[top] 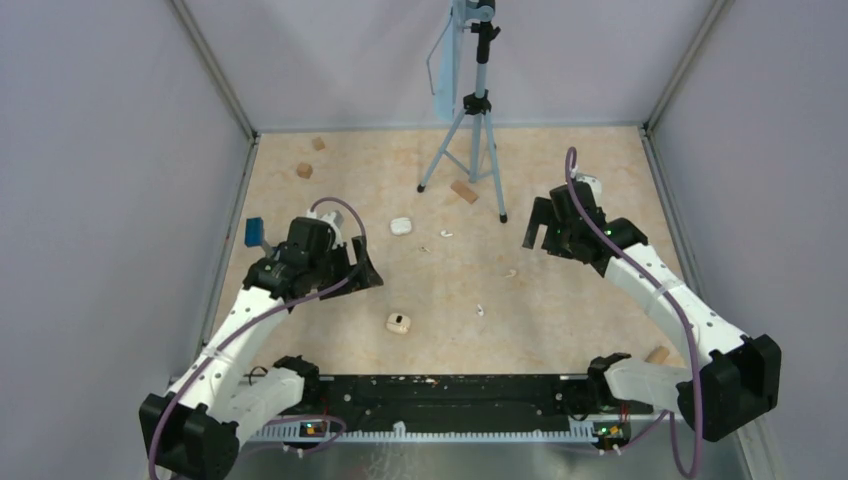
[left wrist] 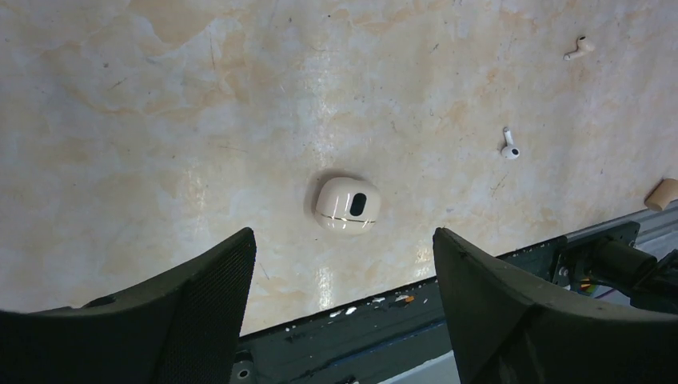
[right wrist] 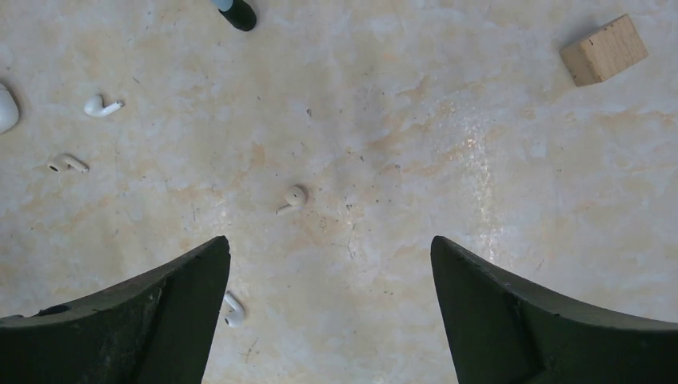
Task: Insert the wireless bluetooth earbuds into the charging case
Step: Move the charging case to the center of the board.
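Observation:
Two small rounded charging cases lie on the floor: a cream one [top: 399, 323] [left wrist: 347, 205] with a dark oval on top, and a white one [top: 401, 226] farther back. Several tiny earbuds are scattered between the arms [top: 446, 234] [top: 511, 272] [top: 480, 310]. My left gripper [top: 352, 268] [left wrist: 344, 236] hovers open just short of the cream case, holding nothing. My right gripper [top: 541, 233] [right wrist: 329, 242] is open above bare floor. One cream earbud [right wrist: 294, 197] lies just beyond its fingertips and a white earbud [right wrist: 232, 310] sits beside its left finger. Two more earbuds [right wrist: 102, 106] [right wrist: 67, 164] lie at the far left.
A tripod [top: 470, 120] stands at the back centre, one foot [right wrist: 236, 12] showing in the right wrist view. Tan wooden blocks [top: 463, 191] [top: 304, 170] [right wrist: 604, 50] [left wrist: 664, 194] are scattered about. A blue object [top: 254, 232] lies by the left wall. The black base rail [top: 430, 390] runs along the near edge.

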### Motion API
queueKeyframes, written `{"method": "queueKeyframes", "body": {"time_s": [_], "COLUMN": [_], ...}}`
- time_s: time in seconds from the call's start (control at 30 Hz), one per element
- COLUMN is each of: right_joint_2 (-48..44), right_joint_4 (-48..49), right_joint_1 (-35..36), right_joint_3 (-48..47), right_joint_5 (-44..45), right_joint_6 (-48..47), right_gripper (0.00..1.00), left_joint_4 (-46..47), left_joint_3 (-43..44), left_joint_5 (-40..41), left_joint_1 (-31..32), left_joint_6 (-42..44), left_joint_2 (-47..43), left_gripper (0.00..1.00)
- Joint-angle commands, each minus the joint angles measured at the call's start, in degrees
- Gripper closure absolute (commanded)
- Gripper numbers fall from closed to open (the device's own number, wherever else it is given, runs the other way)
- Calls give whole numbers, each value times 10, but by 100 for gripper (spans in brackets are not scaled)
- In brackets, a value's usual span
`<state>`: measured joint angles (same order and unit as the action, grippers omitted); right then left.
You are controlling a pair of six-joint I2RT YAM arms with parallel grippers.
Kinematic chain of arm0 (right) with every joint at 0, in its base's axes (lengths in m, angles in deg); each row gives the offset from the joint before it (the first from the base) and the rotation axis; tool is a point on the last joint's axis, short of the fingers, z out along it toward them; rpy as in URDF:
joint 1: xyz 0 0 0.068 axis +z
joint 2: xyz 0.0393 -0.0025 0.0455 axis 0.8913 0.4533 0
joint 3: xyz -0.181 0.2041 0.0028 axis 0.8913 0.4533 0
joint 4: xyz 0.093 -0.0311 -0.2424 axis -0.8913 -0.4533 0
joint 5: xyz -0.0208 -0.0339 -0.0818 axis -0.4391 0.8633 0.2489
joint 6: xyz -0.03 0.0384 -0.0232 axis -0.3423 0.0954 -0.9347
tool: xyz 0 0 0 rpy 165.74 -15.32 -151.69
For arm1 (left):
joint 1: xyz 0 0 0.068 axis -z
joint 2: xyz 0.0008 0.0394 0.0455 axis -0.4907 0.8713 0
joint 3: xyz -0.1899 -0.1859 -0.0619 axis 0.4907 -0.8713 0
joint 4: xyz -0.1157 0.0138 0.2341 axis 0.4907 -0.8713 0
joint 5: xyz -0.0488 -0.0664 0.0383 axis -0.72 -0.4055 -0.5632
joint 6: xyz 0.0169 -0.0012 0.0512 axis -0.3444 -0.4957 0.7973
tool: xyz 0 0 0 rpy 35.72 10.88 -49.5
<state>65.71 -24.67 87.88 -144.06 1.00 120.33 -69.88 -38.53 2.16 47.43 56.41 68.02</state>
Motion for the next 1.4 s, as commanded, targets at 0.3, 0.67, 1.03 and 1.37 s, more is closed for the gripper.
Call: {"method": "queueKeyframes", "body": {"time_s": [0.3, 0.67, 1.03, 1.37], "right_joint_2": [-45, -70, -77, -75], "right_joint_4": [32, 41, 55, 56], "right_joint_1": [-3, -3, -3, -3], "right_joint_3": [21, 40, 54, 53], "right_joint_5": [-18, -40, -50, -48], "right_joint_6": [7, 15, 14, 11], "right_gripper": [7, 7, 7, 7], "left_joint_4": [4, -32, -14, 82], "left_joint_3": [-22, -12, 8, 22], "left_joint_5": [-21, 96, 122, 109], "left_joint_1": [11, 169, 248, 264], "left_joint_6": [-30, -77, -240, -242], "left_joint_2": [-18, 53, 158, 272], "left_gripper": [15, 15, 16, 16]}}
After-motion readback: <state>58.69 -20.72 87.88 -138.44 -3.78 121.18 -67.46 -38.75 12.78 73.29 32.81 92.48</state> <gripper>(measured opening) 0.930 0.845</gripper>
